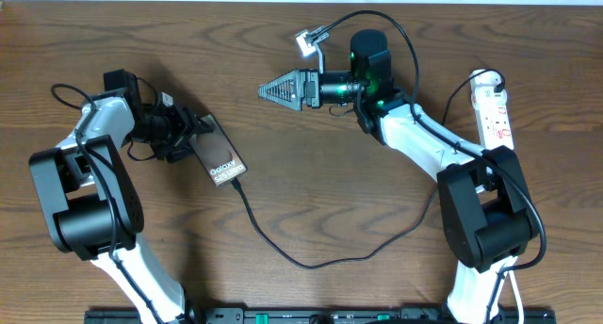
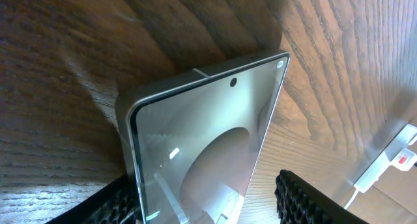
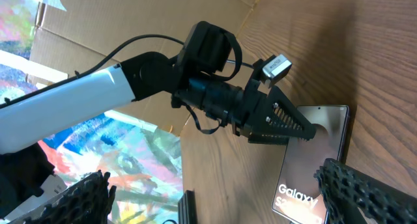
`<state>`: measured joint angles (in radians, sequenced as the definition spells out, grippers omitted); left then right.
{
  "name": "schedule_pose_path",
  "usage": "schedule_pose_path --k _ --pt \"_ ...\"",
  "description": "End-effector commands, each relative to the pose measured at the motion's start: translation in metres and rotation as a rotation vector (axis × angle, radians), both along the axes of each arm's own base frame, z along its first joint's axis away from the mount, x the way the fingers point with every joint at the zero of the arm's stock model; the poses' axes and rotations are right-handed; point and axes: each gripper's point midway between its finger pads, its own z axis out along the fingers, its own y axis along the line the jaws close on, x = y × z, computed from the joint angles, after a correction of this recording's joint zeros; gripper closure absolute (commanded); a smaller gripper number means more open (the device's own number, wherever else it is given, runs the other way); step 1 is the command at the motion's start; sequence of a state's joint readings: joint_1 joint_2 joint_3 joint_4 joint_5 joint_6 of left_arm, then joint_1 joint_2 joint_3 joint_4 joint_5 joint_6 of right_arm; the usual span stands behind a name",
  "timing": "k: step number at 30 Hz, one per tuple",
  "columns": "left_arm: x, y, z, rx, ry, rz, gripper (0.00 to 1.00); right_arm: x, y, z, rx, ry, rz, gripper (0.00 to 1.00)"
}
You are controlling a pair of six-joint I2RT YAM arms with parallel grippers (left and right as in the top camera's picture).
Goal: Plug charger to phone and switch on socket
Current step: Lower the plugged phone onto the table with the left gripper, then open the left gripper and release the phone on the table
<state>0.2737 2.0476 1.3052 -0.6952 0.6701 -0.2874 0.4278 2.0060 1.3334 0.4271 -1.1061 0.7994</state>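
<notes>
The phone (image 1: 220, 158) lies slantwise on the wood table, brown screen up with white "Galaxy" text. The charger's thin black cable (image 1: 311, 265) meets its lower end and loops right toward the socket (image 1: 496, 105), a white power strip with red markings. My left gripper (image 1: 188, 133) is at the phone's upper end. In the left wrist view the phone (image 2: 208, 139) lies between the open fingers, against the left finger (image 2: 114, 201) and apart from the right one. My right gripper (image 1: 275, 89) hovers open and empty above the table; its view shows the phone (image 3: 313, 159) below.
The left arm (image 3: 130, 87) reaches across the right wrist view. Cardboard and a colourful sheet (image 3: 117, 152) lie beyond the table edge there. The power strip's white end (image 2: 399, 160) shows far off in the left wrist view. A black rail (image 1: 311, 315) runs along the table's front.
</notes>
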Motion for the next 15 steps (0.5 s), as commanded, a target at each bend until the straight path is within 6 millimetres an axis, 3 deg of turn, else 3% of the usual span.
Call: schedule_pose_path --k 1,15 --pt "-0.0423 0.0216 -0.0535 0.147 0.203 0.000 0.33 -0.0011 0.0035 0.0019 0.003 -0.023 0.015 0.01" --pt "-0.0468 0.0203 -0.0530 0.142 0.223 -0.001 0.33 -0.0011 0.0035 0.0018 0.004 -0.023 0.016 0.01"
